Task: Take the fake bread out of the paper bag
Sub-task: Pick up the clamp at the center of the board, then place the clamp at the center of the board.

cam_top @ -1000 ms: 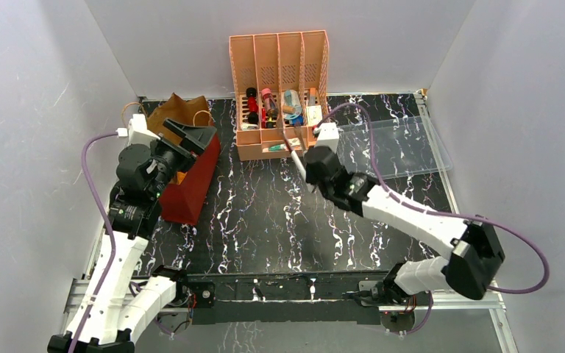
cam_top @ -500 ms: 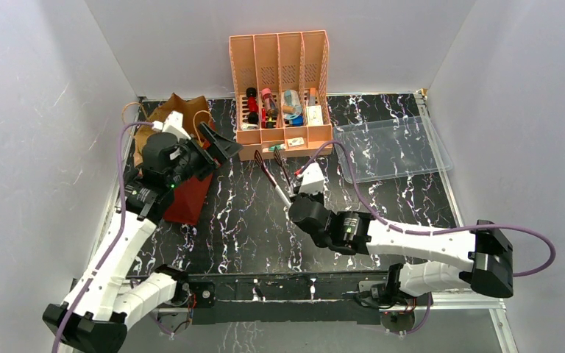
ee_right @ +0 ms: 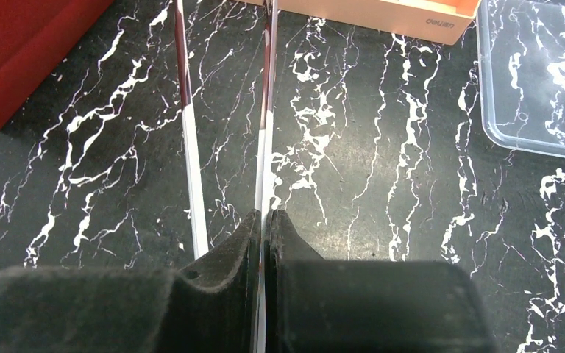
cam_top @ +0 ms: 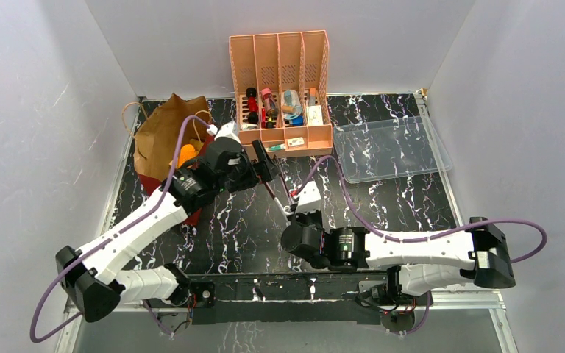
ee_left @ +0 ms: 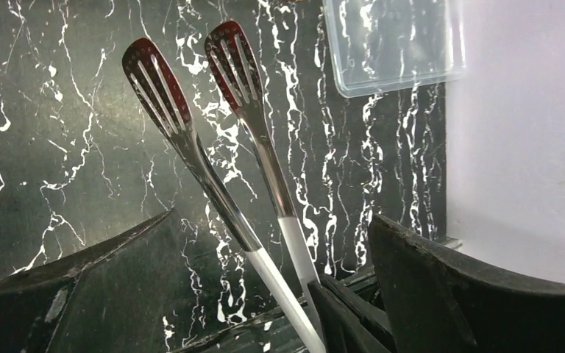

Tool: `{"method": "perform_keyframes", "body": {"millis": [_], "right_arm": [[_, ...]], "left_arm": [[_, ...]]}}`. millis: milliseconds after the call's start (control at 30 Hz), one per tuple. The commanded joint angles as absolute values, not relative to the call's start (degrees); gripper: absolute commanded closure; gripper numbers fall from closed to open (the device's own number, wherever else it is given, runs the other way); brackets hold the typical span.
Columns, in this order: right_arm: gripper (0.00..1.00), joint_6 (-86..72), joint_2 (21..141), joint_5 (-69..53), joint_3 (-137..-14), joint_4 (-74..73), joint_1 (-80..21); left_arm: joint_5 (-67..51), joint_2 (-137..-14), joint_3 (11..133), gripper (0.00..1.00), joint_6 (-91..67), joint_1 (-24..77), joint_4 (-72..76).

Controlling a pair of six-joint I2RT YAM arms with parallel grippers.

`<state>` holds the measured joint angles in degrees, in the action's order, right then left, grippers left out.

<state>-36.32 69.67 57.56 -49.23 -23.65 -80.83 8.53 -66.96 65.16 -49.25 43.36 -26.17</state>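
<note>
The paper bag (cam_top: 158, 136) lies at the back left, brown with a red lower part (ee_right: 22, 51). An orange piece of fake bread (cam_top: 186, 154) shows in its mouth. My right gripper (cam_top: 292, 215) (ee_right: 265, 220) is shut on one white handle of metal tongs (cam_top: 276, 193) (ee_right: 191, 140), whose red slotted tips (ee_left: 191, 73) point toward the back. My left gripper (cam_top: 265, 160) (ee_left: 265, 294) is open, away from the bag, with one finger on each side of the tongs' arms and touching neither. The rest of the bag's inside is hidden.
A pink slotted organizer (cam_top: 283, 55) (ee_right: 382, 15) with small bottles and boxes stands at the back centre. To its right a clear plastic tray (cam_top: 390, 147) (ee_left: 390, 44) (ee_right: 537, 73) lies on the black marbled table. Grey walls close the left, back and right.
My left arm swung from over the bag rightward to the tongs at the table's middle. My right arm drew back toward the near edge, carrying the tongs.
</note>
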Motion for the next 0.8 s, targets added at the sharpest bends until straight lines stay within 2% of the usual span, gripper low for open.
{"method": "perform_keyframes", "body": {"millis": [0, 533, 767], "right_arm": [[1.00, -43.53, 67.98, 65.16, -50.37, -28.96, -83.57], [1.00, -45.80, 61.56, 68.00, -47.72, -32.38, -85.65], [1.00, -45.84, 61.00, 68.74, -47.98, -33.03, -86.73]], "left_arm": [[16.96, -68.27, 64.09, 0.02, -51.59, 46.39, -26.36], [20.78, -75.96, 63.17, 0.07, -55.57, 49.47, -23.27], [21.13, -77.38, 62.47, 0.13, -55.86, 49.47, -21.33]]}}
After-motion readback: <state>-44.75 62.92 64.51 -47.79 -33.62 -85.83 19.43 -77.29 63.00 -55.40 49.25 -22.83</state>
